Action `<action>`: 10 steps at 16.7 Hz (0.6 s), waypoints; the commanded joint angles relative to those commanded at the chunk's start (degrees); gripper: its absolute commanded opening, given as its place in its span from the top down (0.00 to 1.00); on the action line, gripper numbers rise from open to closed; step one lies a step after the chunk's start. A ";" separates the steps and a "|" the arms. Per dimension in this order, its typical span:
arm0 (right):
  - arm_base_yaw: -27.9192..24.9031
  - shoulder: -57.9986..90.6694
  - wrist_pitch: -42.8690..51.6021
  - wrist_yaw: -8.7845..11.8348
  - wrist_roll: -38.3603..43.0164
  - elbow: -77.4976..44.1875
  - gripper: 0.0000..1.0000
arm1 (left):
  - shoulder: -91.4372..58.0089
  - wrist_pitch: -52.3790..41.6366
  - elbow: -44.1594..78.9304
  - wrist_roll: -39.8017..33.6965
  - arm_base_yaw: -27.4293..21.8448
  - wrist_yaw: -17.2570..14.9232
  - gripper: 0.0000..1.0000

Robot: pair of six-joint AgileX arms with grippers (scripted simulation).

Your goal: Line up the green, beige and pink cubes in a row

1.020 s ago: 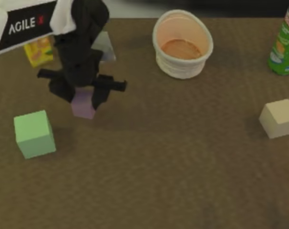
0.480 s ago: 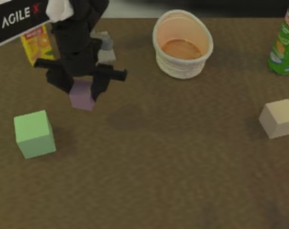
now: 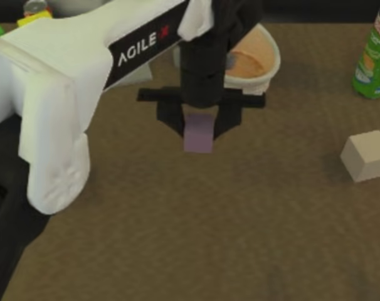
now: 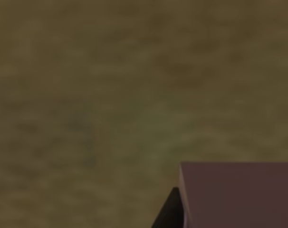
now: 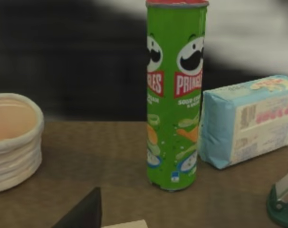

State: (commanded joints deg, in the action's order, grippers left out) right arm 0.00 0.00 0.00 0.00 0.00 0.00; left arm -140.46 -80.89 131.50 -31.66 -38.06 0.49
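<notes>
Your left gripper (image 3: 199, 128) carries the pink cube (image 3: 199, 133) above mid-tabletop (image 3: 240, 238), fingers clamped on its flat sides. Light and rigid, it should hold; the beige cube (image 3: 366, 155) waits far right

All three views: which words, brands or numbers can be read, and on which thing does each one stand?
"AGILE", then a red mark: on the left arm, top view.
"PRINGLES", twice, and "SOUR C...", cut off at the can's edge: on the green snack can, right wrist view.
The pale blue packet has print too small to read.
Left wrist view: no text.
</notes>
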 joint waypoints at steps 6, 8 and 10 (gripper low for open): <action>0.00 0.00 0.00 0.00 0.00 0.00 0.00 | -8.10 -8.76 17.86 -18.08 -12.65 0.36 1.00; 0.00 0.00 0.00 0.00 0.00 0.00 0.00 | -8.72 -9.50 19.26 -19.49 -13.90 0.43 1.00; 0.00 0.00 0.00 0.00 0.00 0.00 0.00 | -8.72 -9.50 19.26 -19.49 -13.90 0.43 1.00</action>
State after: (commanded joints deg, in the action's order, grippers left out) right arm 0.00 0.00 0.00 0.00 0.00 0.00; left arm -149.18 -90.39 150.75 -51.16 -51.96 0.93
